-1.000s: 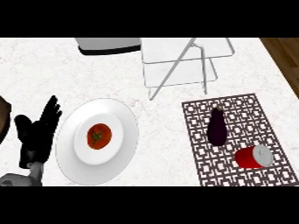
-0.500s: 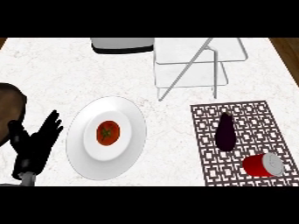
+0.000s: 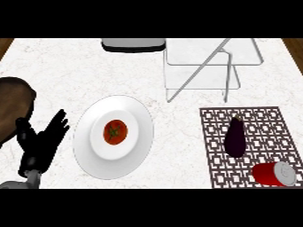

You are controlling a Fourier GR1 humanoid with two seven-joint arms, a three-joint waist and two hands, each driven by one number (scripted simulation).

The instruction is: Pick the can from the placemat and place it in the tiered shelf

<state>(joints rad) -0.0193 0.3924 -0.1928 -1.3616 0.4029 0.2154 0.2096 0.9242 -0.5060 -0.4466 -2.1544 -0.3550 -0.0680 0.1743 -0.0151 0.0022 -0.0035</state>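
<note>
A red can (image 3: 273,173) stands upright at the near right corner of the patterned placemat (image 3: 258,119). A dark purple eggplant (image 3: 235,137) lies on the same mat, just behind and left of the can. The tiered shelf (image 3: 210,64), a white wire-framed rack, stands at the back right of the counter. My left hand (image 3: 41,142) shows at the lower left, open with fingers up, resting left of the plate and far from the can. My right hand is not in view.
A white plate (image 3: 137,133) holding a red tomato (image 3: 115,132) sits left of centre. A dark brown round object (image 3: 4,111) lies at the left edge behind my left hand. A black and white item (image 3: 133,45) stands at the back edge.
The view has shifted, so everything sits further right than before. The can, eggplant and plate keep their places relative to each other. My left hand stays open.
</note>
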